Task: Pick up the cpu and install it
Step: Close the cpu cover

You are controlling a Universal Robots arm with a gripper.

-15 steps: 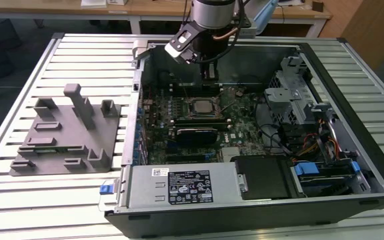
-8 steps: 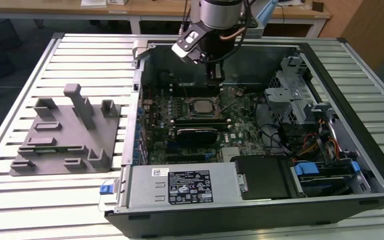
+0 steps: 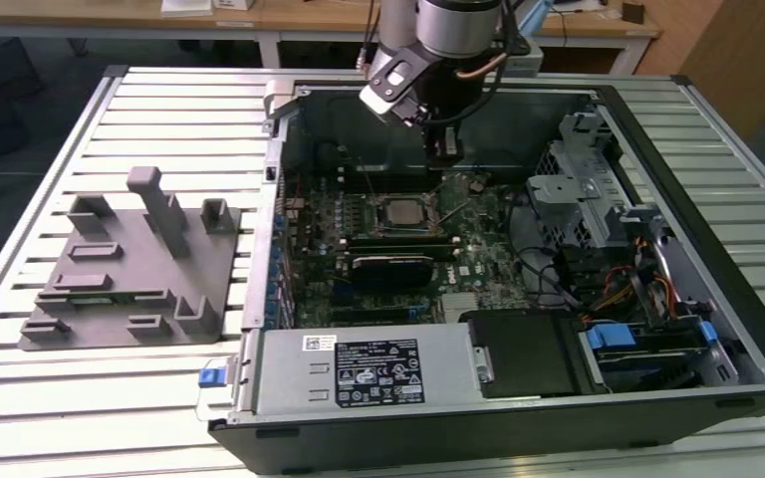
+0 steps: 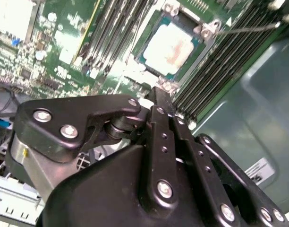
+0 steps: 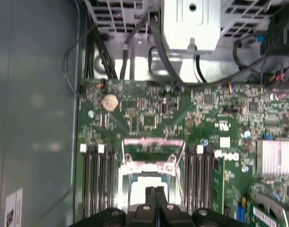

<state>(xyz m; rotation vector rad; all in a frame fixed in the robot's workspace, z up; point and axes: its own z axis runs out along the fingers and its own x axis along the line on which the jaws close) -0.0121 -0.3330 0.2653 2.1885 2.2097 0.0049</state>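
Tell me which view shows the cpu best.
The second wrist view: the cpu sits on the motherboard, its pale top fully exposed beyond the shut claw. In the first wrist view the claw tips cover part of the cpu. The exterior view shows it as a small distant square.

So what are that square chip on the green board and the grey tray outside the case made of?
The cpu looks capped in pale, matt silver metal, judging by its soft sheen. The grey tray seems moulded plastic: dull, uniform, no glare.
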